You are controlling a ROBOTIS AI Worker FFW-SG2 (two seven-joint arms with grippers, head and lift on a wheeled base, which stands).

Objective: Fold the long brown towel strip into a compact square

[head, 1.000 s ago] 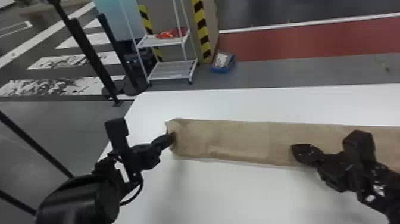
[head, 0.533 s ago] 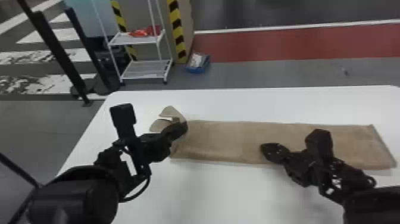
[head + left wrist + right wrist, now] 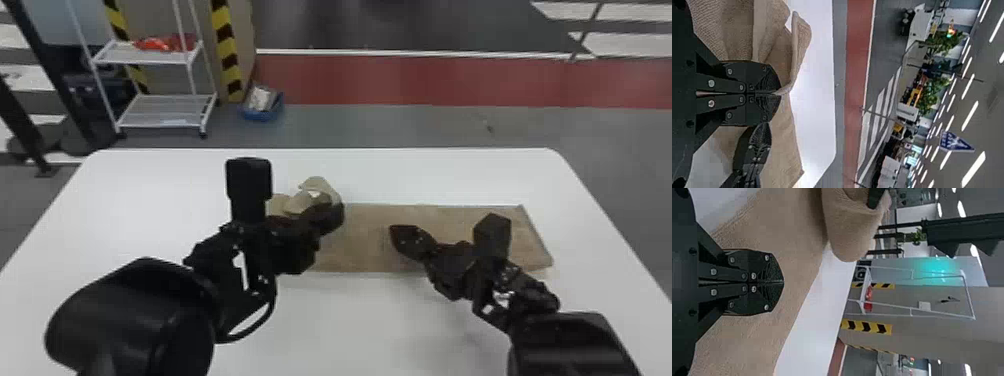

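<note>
Near the middle of the tabletop (image 3: 380, 325), our left gripper (image 3: 334, 216) has its jaws pinching the raised left end of our towel strip (image 3: 360, 250); the rest lies toward the right edge, beneath our right gripper (image 3: 397, 240), jaws pressed together.

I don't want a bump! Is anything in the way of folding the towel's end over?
Yes, the right gripper is over the brown towel strip, probably where the end in the left gripper must land.
</note>
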